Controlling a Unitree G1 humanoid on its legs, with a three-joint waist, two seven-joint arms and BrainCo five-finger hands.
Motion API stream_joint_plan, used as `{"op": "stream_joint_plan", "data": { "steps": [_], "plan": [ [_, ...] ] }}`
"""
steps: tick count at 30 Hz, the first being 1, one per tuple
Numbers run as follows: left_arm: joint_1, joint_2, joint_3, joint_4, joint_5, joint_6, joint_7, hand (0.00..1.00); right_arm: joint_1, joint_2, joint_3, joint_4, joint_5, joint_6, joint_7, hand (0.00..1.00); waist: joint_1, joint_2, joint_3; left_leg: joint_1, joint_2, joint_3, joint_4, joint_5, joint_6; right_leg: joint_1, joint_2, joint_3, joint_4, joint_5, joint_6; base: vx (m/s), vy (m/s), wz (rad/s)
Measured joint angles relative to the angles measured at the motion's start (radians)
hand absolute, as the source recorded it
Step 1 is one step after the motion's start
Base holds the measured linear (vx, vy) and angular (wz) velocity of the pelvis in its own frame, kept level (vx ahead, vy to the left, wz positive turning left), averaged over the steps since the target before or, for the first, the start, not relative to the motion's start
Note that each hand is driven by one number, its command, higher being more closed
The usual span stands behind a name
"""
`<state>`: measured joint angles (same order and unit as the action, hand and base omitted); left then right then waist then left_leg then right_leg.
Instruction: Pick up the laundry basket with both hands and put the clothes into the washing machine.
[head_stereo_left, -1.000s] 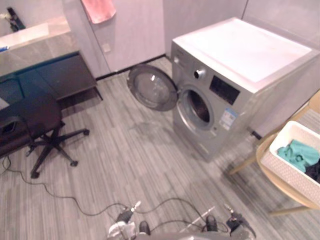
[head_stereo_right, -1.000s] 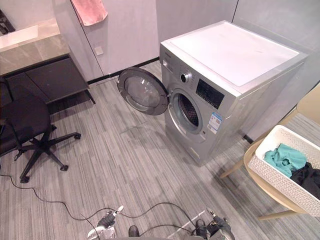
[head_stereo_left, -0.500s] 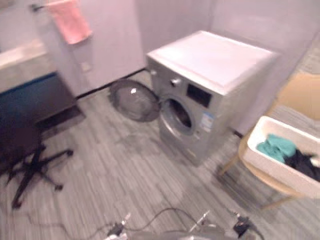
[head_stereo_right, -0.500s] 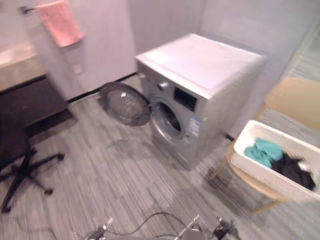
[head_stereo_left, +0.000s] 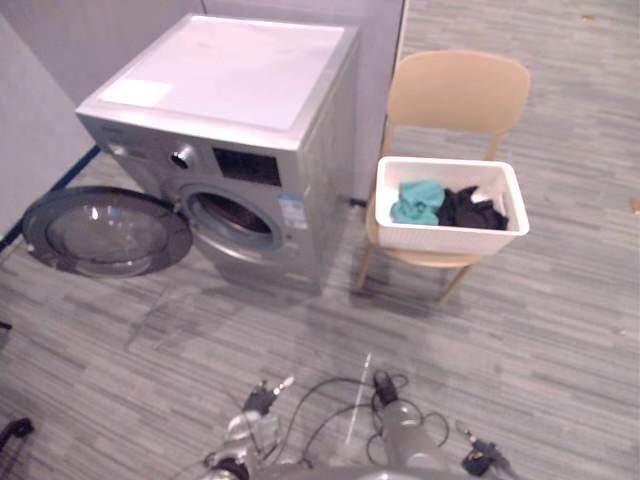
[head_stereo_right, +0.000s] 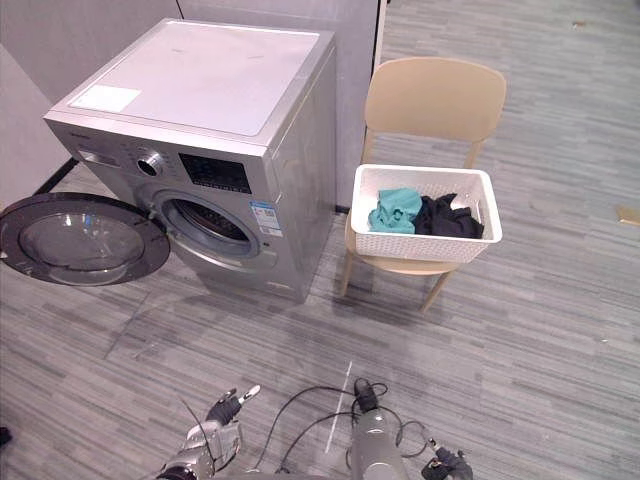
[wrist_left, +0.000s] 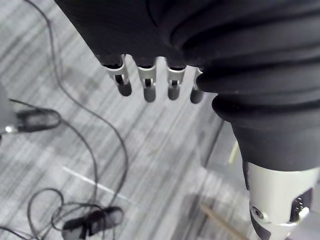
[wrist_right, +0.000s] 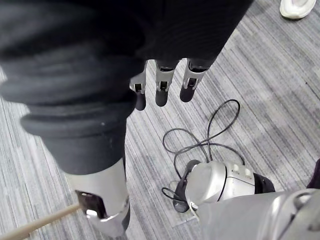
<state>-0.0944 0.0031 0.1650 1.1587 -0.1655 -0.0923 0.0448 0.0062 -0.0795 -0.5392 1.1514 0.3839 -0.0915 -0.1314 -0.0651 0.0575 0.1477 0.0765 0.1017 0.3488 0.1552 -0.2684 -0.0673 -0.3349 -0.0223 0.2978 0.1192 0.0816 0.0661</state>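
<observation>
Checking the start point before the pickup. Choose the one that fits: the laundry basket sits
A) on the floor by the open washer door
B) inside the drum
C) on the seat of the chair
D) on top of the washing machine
C: the white basket, with clothes in it, rests on the seat of the tan chair that stands beside the washing machine.

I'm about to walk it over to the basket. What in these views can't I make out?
- Washing machine drum: it is dark past the opening in both eye views, so I cannot tell whether it is empty.
- Laundry basket: the teal cloth and black cloth cover anything beneath them. Its handle openings are too small to see.
- Chair: the basket hides most of its seat.
</observation>
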Motion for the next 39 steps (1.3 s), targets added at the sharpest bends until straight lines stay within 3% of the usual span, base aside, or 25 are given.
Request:
{"op": "stream_joint_plan", "data": {
  "steps": [2, 6, 8, 10, 11, 12, 13, 15, 16, 18, 19, 21, 22, 24, 26, 27, 30, 34, 37, 39],
  "plan": [
    [0.036, 0.001, 0.061, 0.023, 0.004, 0.011, 0.002, 0.0, 0.001, 0.003, -0.07, 0.001, 0.0, 0.002, -0.001, 0.0, 0.016, 0.014, -0.003, 0.007, 0.014, 0.002, -0.012, -0.006, -0.011, 0.002, 0.0, -0.034, 0.0, 0.0, 0.003, 0.03, -0.036, -0.12],
    [0.062, -0.004, 0.178, 0.025, 0.015, 0.023, 0.004, 0.0, 0.02, 0.007, -0.18, 0.003, -0.003, 0.014, -0.002, 0.0, 0.023, 0.015, -0.009, 0.031, 0.041, -0.018, -0.052, 0.009, -0.037, 0.017, 0.006, -0.089, 0.025, -0.023, 0.021, 0.06, -0.042, 0.24],
    [0.079, 0.0, 0.238, 0.014, 0.02, 0.024, 0.006, 0.0, 0.019, 0.001, -0.181, 0.011, -0.006, 0.023, -0.001, 0.0, 0.021, 0.014, -0.015, 0.037, 0.061, -0.027, -0.053, 0.012, -0.059, -0.004, 0.021, -0.108, 0.099, -0.065, 0.012, 0.09, -0.073, 0.23],
    [0.107, 0.019, 0.271, 0.007, 0.02, 0.029, 0.019, 0.0, 0.02, -0.002, -0.152, 0.014, -0.012, 0.029, 0.001, 0.0, 0.018, 0.001, -0.041, 0.057, 0.072, -0.036, -0.046, 0.022, -0.122, -0.057, 0.038, -0.138, 0.236, -0.157, -0.002, 0.19, -0.098, 0.12],
    [0.12, 0.031, 0.271, 0.007, 0.02, 0.03, 0.023, 0.0, 0.021, -0.01, -0.133, 0.033, -0.011, 0.028, 0.002, 0.0, 0.02, -0.019, -0.058, 0.047, 0.065, -0.053, -0.012, 0.047, -0.148, -0.074, 0.039, -0.14, 0.285, -0.183, -0.005, 0.24, -0.14, 0.03],
    [0.124, 0.032, 0.271, 0.007, 0.02, 0.031, 0.024, 0.0, 0.019, -0.016, -0.116, 0.039, -0.011, 0.027, 0.003, 0.0, 0.02, -0.023, -0.067, 0.036, 0.069, -0.062, 0.015, 0.06, -0.149, -0.074, 0.039, -0.144, 0.295, -0.192, -0.011, 0.22, -0.191, -0.03],
    [0.123, 0.031, 0.268, 0.007, 0.02, 0.031, 0.025, 0.0, 0.02, -0.025, -0.089, 0.039, -0.011, 0.022, 0.004, 0.0, 0.022, -0.025, -0.083, 0.01, 0.078, -0.088, 0.077, 0.087, -0.137, -0.067, 0.039, -0.154, 0.3, -0.204, -0.027, 0.27, -0.273, -0.03],
    [0.111, 0.016, 0.252, 0.002, 0.016, 0.028, 0.026, 0.0, 0.019, -0.033, -0.032, 0.035, -0.012, 0.011, 0.007, 0.0, 0.024, -0.025, -0.089, -0.04, 0.108, -0.129, 0.248, 0.127, -0.074, -0.026, 0.056, -0.142, 0.298, -0.226, -0.046, 0.21, -0.222, -0.17],
    [0.114, 0.007, 0.217, -0.014, 0.004, 0.028, 0.028, 0.0, 0.021, -0.034, -0.003, 0.027, -0.011, 0.008, 0.007, 0.0, 0.025, -0.028, -0.09, -0.077, 0.125, -0.134, 0.38, 0.178, 0.011, 0.004, 0.077, -0.132, 0.3, -0.241, -0.066, 0.17, -0.222, -0.33],
    [0.118, 0.003, 0.16, -0.028, -0.001, 0.018, 0.029, 0.0, 0.037, -0.04, 0.035, -0.004, -0.019, -0.007, 0.008, 0.0, 0.035, -0.038, -0.083, -0.184, 0.13, -0.186, 0.604, 0.23, 0.11, 0.047, 0.092, -0.096, 0.298, -0.256, -0.096, 0.17, -0.194, -0.58],
    [0.112, -0.002, 0.115, -0.028, -0.001, 0.012, 0.029, 0.0, 0.033, -0.05, 0.047, -0.005, -0.027, -0.018, 0.006, 0.0, 0.043, -0.031, -0.079, -0.225, 0.068, -0.254, 0.648, 0.157, 0.067, 0.073, 0.097, -0.071, 0.296, -0.27, -0.117, 0.13, -0.084, -0.66],
    [0.113, -0.003, 0.061, -0.032, 0.0, -0.002, 0.027, 0.0, 0.028, -0.067, 0.049, -0.003, -0.036, -0.019, 0.004, 0.0, 0.045, -0.026, -0.077, -0.252, -0.036, -0.326, 0.555, 0.089, 0.012, 0.113, 0.096, -0.037, 0.282, -0.268, -0.114, 0.13, -0.077, -0.53],
    [0.113, -0.004, 0.055, -0.031, 0.001, -0.004, 0.026, 0.0, 0.025, -0.07, 0.051, -0.003, -0.043, -0.019, 0.004, 0.0, 0.046, -0.021, -0.075, -0.255, -0.06, -0.336, 0.497, 0.081, 0.001, 0.128, 0.097, -0.027, 0.271, -0.269, -0.111, 0.14, -0.057, -0.54],
    [0.122, -0.004, 0.056, -0.028, 0.002, -0.005, 0.026, 0.0, 0.018, -0.076, 0.077, -0.006, -0.046, -0.018, 0.004, 0.0, 0.059, -0.002, -0.073, -0.239, -0.114, -0.384, 0.185, 0.09, -0.023, 0.142, 0.129, 0.028, 0.249, -0.277, -0.108, 0.1, -0.022, -0.84],
    [0.128, -0.006, 0.081, 0.0, 0.017, 0.0, 0.026, 0.0, 0.0, -0.072, 0.087, -0.021, -0.063, -0.018, 0.003, 0.0, 0.07, 0.019, -0.066, -0.219, -0.086, -0.374, 0.069, 0.113, -0.019, 0.141, 0.173, 0.064, 0.267, -0.294, -0.105, 0.13, 0.017, -1.13],
    [0.135, -0.01, 0.108, 0.01, 0.026, 0.002, 0.023, 0.0, 0.003, -0.054, 0.091, -0.041, -0.07, -0.018, 0.003, 0.0, 0.074, 0.015, -0.067, -0.194, -0.077, -0.334, 0.038, 0.146, 0.006, 0.143, 0.18, 0.085, 0.281, -0.308, -0.099, 0.17, 0.049, -1.03],
    [0.135, -0.009, 0.122, 0.012, 0.083, 0.009, 0.021, 0.0, 0.005, -0.041, 0.126, -0.041, -0.083, -0.017, 0.009, 0.0, 0.068, 0.009, -0.076, -0.141, -0.087, -0.267, -0.065, 0.155, 0.012, 0.148, 0.158, 0.114, 0.267, -0.324, -0.089, 0.22, 0.068, -0.53],
    [0.131, -0.006, 0.121, 0.018, 0.096, 0.01, 0.022, 0.0, 0.037, -0.024, 0.124, -0.034, -0.1, -0.013, 0.019, 0.0, 0.056, 0.005, -0.079, -0.106, -0.096, -0.263, -0.109, 0.168, 0.028, 0.158, 0.142, 0.099, 0.245, -0.326, -0.072, 0.2, 0.055, -0.03],
    [0.102, 0.005, 0.058, 0.022, 0.094, 0.021, 0.022, 0.0, 0.042, -0.025, 0.102, -0.029, -0.105, -0.011, 0.023, 0.0, 0.053, 0.007, -0.082, -0.096, -0.087, -0.266, -0.126, 0.167, 0.029, 0.158, 0.143, 0.071, 0.227, -0.277, -0.031, 0.17, 0.003, -0.05],
    [0.079, 0.012, 0.0, 0.019, 0.092, 0.019, 0.023, 0.0, 0.046, -0.023, 0.092, -0.032, -0.098, -0.011, 0.02, 0.0, 0.051, 0.0, -0.081, -0.085, -0.084, -0.269, -0.126, 0.167, 0.029, 0.178, 0.143, 0.062, 0.207, -0.263, -0.037, 0.18, -0.011, -0.05]
  ]
}}
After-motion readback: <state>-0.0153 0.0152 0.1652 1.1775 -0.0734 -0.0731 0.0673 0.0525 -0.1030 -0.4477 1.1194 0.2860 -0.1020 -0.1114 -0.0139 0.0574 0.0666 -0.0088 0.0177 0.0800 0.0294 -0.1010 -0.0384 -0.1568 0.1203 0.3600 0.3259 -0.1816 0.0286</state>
